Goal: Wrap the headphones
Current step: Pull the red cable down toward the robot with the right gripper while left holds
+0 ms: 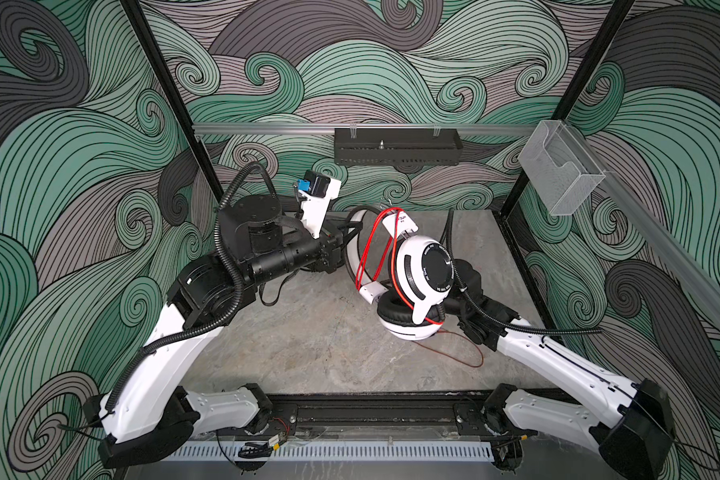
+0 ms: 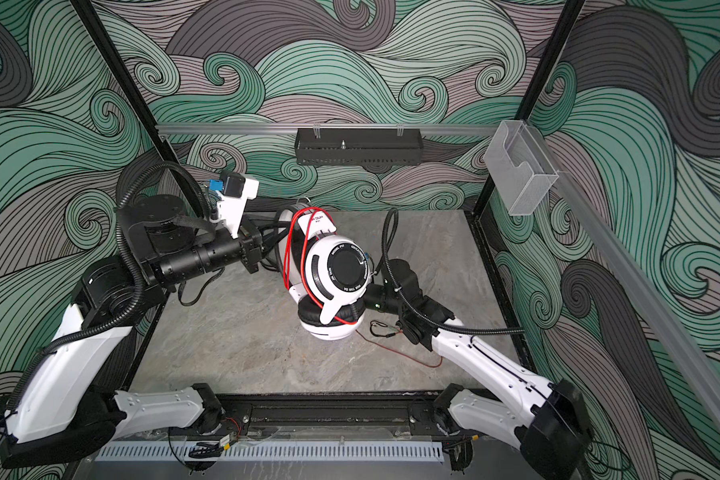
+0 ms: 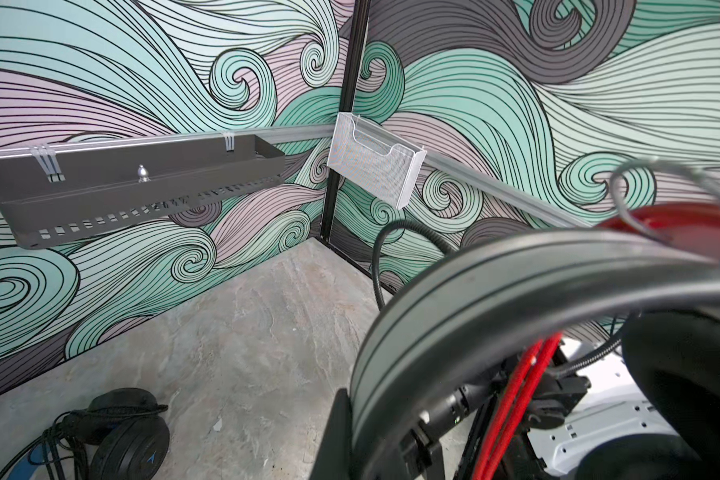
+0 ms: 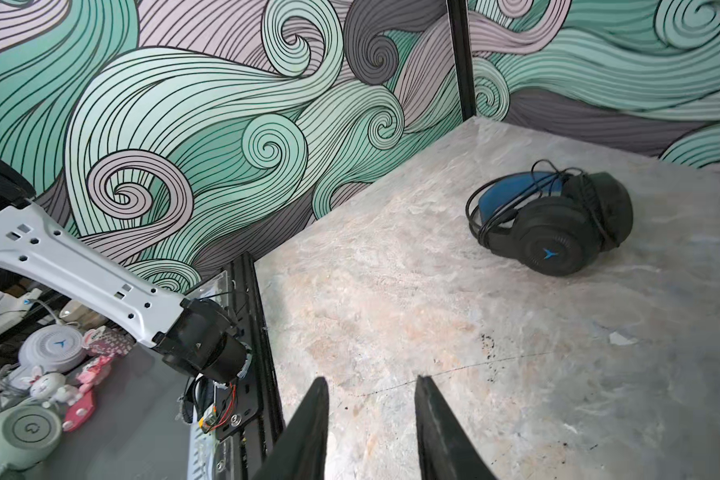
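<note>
The white-and-black headphones (image 1: 422,270) are held up off the table, one ear cup (image 2: 331,328) hanging low. My left gripper (image 1: 351,237) is shut on their headband (image 3: 495,286). The thin red cable (image 1: 368,253) runs in loops along the headband, and its tail (image 1: 468,353) trails on the table. The black headphones (image 4: 553,220) lie on the table with their black cable around them; they also show in the left wrist view (image 3: 121,432) and are hidden in both top views. My right gripper (image 4: 371,386) is open and holds nothing; in both top views the raised ear cup hides it.
A black metal shelf (image 1: 395,151) hangs on the back rail, and a silver wire-mesh holder (image 1: 562,174) on the right rail. Patterned walls enclose the stone-look table (image 1: 308,345). A black rail (image 1: 371,409) runs along the front edge.
</note>
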`<action>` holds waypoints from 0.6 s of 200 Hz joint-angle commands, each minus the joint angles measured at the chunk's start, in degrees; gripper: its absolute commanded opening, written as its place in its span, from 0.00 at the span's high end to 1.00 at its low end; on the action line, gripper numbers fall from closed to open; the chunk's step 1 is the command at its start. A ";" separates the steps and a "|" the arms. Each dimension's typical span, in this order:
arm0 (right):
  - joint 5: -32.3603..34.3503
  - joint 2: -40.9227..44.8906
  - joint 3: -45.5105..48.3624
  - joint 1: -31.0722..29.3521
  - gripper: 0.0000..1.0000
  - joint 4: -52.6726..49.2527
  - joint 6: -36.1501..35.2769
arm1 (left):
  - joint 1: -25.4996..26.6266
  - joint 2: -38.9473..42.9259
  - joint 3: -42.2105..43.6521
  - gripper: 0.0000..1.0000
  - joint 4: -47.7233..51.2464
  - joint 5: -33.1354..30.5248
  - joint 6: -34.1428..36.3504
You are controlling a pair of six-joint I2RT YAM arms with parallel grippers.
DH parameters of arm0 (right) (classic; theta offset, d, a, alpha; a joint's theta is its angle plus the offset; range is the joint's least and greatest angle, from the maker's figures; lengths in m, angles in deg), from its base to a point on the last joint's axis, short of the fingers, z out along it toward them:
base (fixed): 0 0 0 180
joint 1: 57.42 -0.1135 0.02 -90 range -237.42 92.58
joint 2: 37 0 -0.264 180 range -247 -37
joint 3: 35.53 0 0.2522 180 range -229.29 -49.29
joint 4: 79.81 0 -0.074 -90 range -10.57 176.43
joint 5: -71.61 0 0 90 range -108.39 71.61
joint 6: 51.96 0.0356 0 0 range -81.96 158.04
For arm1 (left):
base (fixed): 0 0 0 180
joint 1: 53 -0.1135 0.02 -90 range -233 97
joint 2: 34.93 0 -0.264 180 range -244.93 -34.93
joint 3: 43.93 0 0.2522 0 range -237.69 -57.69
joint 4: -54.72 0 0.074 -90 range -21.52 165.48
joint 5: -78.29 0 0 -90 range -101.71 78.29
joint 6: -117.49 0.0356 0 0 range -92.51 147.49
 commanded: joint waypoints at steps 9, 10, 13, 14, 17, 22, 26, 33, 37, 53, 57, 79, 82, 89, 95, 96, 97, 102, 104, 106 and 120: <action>-2.22 -0.85 2.53 0.32 0.67 4.72 3.37 | 0.25 -1.03 -3.20 1.00 -9.95 -2.99 -6.56; -2.22 -0.86 2.60 0.32 0.67 4.77 3.37 | 0.25 -1.10 -3.26 1.00 -10.01 -3.06 -6.64; -2.23 -0.87 2.78 0.32 0.68 4.74 3.37 | 0.25 -1.24 -3.39 1.00 -10.22 -3.55 -6.83; -2.23 -0.87 2.85 0.28 0.68 4.74 3.37 | 0.25 -1.29 -3.48 1.00 -10.24 -3.73 -6.90; -2.23 -0.87 3.17 0.32 0.68 4.74 3.37 | 0.25 -1.48 -3.76 1.00 -10.24 -4.32 -7.09; -2.22 -0.92 3.54 0.32 0.70 4.61 3.37 | 0.25 -1.79 -4.17 1.00 -10.12 -5.44 -7.34; -2.23 -0.96 3.90 0.32 0.72 4.52 3.37 | 0.25 -2.06 -4.54 1.00 -9.96 -6.53 -7.73; -2.27 -0.96 4.43 0.32 0.75 4.36 3.37 | 0.18 -2.35 -5.17 1.00 -9.75 -8.26 -8.26; -2.31 -0.96 4.70 0.32 0.78 4.24 3.33 | 0.18 -2.50 -5.44 1.00 -9.80 -9.17 -8.56; -2.23 -0.87 5.62 0.24 0.84 3.18 3.08 | 0.08 -3.25 -6.54 1.00 -9.80 -13.43 -10.20; -2.00 -0.87 5.73 0.24 0.86 2.77 2.96 | -0.01 -3.43 -6.83 1.00 -9.90 -14.36 -10.68; 0.42 -0.65 5.92 0.21 0.92 -0.79 1.41 | -0.28 -4.84 -8.03 1.00 -10.47 -18.25 -13.12; 0.82 -0.68 5.92 0.21 0.93 -1.30 1.03 | -0.36 -5.10 -8.26 1.00 -10.58 -18.62 -13.55; 2.40 -0.57 5.72 0.15 0.94 -2.69 0.61 | -0.52 -5.65 -8.72 1.00 -10.61 -19.57 -14.55; 3.79 -0.52 5.69 0.15 0.95 -3.78 0.33 | -0.76 -6.10 -9.14 1.00 -10.67 -19.94 -15.44; 3.99 -0.52 5.67 0.15 0.96 -3.92 0.31 | -0.78 -6.18 -9.22 1.00 -10.68 -19.97 -15.56; 4.09 -0.48 5.66 0.15 0.96 -4.07 0.26 | -0.88 -6.27 -9.30 1.00 -10.78 -20.02 -15.79; 5.06 -0.45 5.59 0.09 0.96 -4.74 0.01 | -0.98 -6.69 -9.56 1.00 -10.92 -20.12 -16.45; 5.39 -0.44 5.57 0.13 0.97 -4.93 -0.11 | -1.09 -6.81 -9.64 1.00 -10.99 -20.14 -16.70; 5.48 -0.44 5.57 0.14 0.97 -5.10 -0.20 | -1.14 -6.98 -9.71 1.00 -11.12 -20.23 -16.96; 6.77 -0.51 5.14 0.14 0.98 -6.39 -0.66 | -1.49 -7.60 -9.74 1.00 -12.70 -20.26 -18.65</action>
